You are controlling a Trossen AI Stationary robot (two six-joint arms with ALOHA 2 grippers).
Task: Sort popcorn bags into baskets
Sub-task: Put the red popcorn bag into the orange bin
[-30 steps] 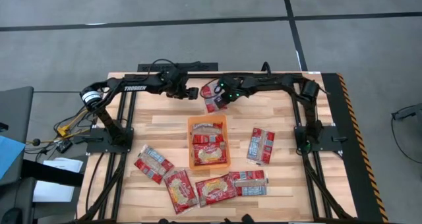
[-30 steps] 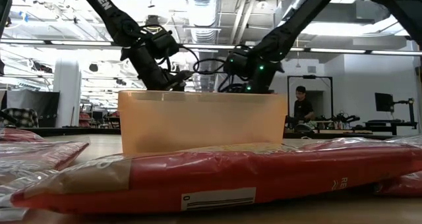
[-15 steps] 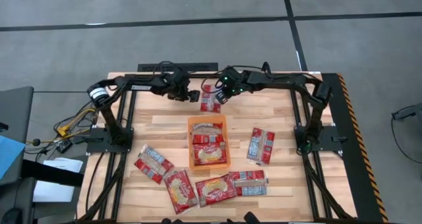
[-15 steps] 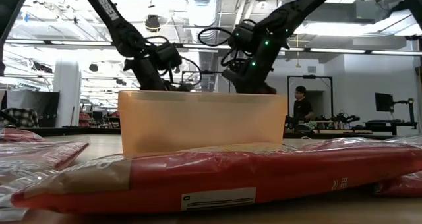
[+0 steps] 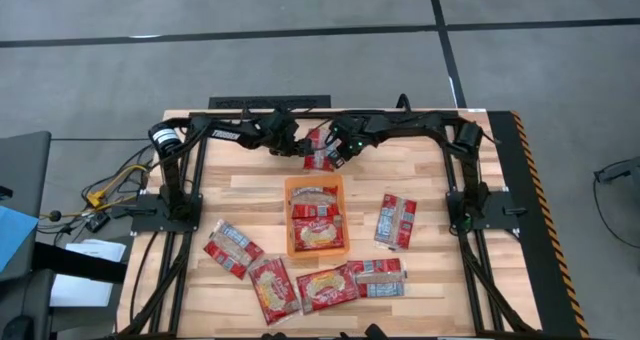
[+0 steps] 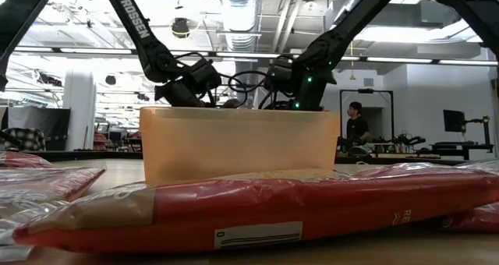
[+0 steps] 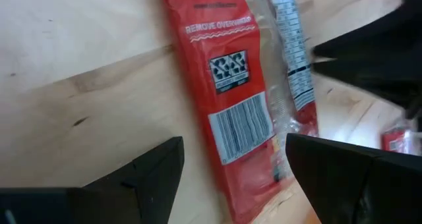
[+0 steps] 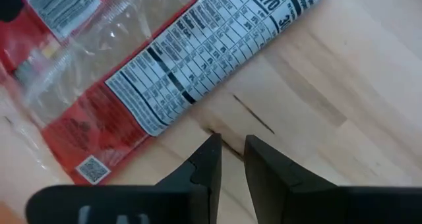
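High view: a popcorn bag (image 5: 318, 150) lies near the table's (image 5: 430, 180) far edge, beyond the orange basket (image 5: 316, 185).

Left wrist: left gripper (image 7: 231, 165) wide open, straddling its barcode end.

Right wrist: right gripper (image 8: 229, 159) nearly closed, empty.

Probably light, crinkly, slippery; pinch an edge.

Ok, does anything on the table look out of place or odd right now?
One popcorn bag lies alone at the table's far edge, printed side up, away from the rest and outside the orange basket. Both grippers sit over it: the left gripper open across it, the right gripper nearly closed beside it. Nothing looks torn or spilled.
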